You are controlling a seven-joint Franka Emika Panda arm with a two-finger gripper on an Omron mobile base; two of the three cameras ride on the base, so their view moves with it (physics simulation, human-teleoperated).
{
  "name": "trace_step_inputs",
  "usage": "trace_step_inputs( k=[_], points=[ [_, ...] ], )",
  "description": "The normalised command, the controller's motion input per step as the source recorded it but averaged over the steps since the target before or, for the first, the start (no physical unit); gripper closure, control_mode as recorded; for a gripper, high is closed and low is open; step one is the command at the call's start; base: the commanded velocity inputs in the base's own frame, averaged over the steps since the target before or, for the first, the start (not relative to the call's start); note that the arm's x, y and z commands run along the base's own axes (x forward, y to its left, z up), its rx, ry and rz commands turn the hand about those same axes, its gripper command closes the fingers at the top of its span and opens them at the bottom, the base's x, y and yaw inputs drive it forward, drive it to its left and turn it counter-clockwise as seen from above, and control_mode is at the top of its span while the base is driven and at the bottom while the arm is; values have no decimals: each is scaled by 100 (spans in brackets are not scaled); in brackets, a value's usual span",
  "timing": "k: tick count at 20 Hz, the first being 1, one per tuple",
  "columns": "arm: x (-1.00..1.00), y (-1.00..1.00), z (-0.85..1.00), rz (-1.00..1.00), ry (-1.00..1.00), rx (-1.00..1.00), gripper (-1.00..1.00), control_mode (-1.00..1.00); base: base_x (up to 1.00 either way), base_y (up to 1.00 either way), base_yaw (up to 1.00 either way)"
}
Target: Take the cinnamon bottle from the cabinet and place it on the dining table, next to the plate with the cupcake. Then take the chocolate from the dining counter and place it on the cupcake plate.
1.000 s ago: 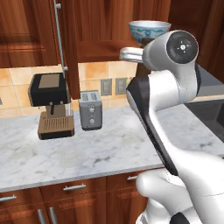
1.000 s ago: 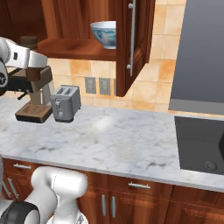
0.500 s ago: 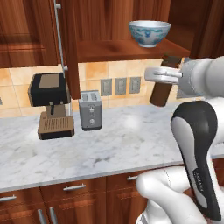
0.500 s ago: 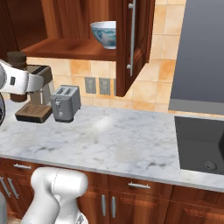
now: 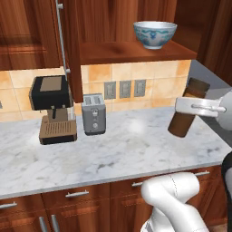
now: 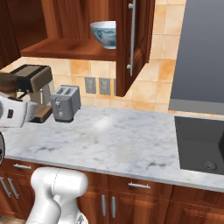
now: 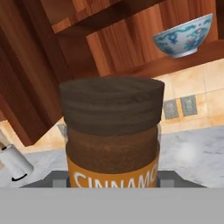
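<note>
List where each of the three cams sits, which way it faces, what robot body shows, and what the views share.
Left base view: behind-left of the arm, facing the marble counter; white arm lower right, gripper carrying the cinnamon bottle.
Right base view: behind-right, facing the same counter; arm lower left.
Hand view: on the hand, looking along the jaws at the bottle's cap, jaws closed on it.
Shared: patterned bowl on the open cabinet shelf; both base views also share the toaster and coffee machine.

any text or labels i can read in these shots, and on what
"CINNAMO", cut off by the bottom of the hand view: white capitals on the orange band of the cinnamon bottle, held in the gripper.
No other writing is legible; the coffee machine, toaster and bowl show none.
</note>
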Motion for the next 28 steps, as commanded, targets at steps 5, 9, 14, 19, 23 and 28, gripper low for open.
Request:
trace_step_inputs(
  k=[5, 9, 14, 19, 23, 28],
  points=[
    [-9, -4, -15, 0, 5, 9, 100, -100, 0, 0, 0],
    [0, -23, -52, 0, 10, 8, 100, -100, 0, 0, 0],
    [0, -3, -9, 4, 0, -2, 100, -100, 0, 0, 0],
    [0, 0, 0, 2, 0, -10, 100, 100, 0, 5, 1],
    [0, 0, 0, 0, 0, 0, 100, 100, -7, 2, 2],
    [0, 0, 0, 0, 0, 0, 100, 100, -28, 0, 15]
  ],
)
